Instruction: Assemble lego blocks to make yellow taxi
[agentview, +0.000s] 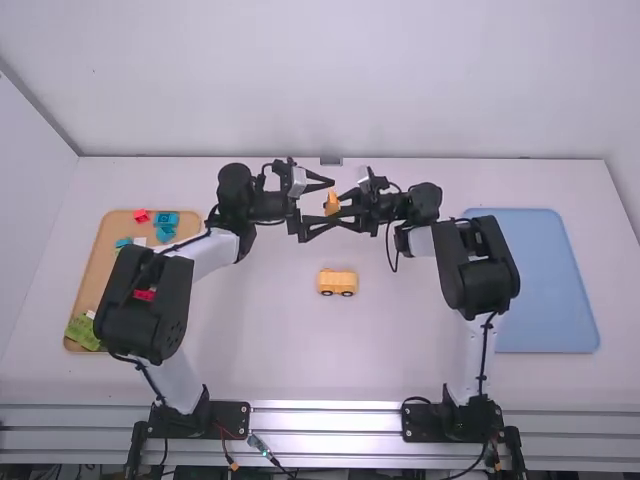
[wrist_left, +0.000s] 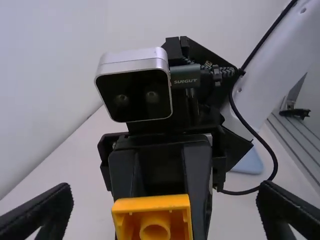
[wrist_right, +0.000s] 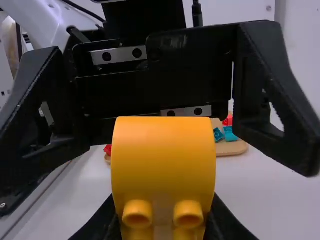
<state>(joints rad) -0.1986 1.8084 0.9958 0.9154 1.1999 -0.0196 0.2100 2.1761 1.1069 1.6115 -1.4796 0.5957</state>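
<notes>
so the right tool (wrist_right: 163, 215) had its fingers clamped on a curved yellow piece (wrist_right: 162, 155), studs and all, up over the table (agentview: 400, 340). the left tool (wrist_left: 165, 210) faced it with fingers spread wide, one either side of the piece, neither gripping it. the wheeled yellow taxi body (agentview: 337, 282) sat on the table on the near side of both tools, toward the arm bases. loose blocks (agentview: 165, 220) were in the wooden tray (agentview: 98, 260), well off to the left of the left tool.

looked like a mid-air handover or regrip to get the piece ready for the body. next up, the left tool would need to back away while the right one kept hold, or the piece could twist or drop.
</notes>
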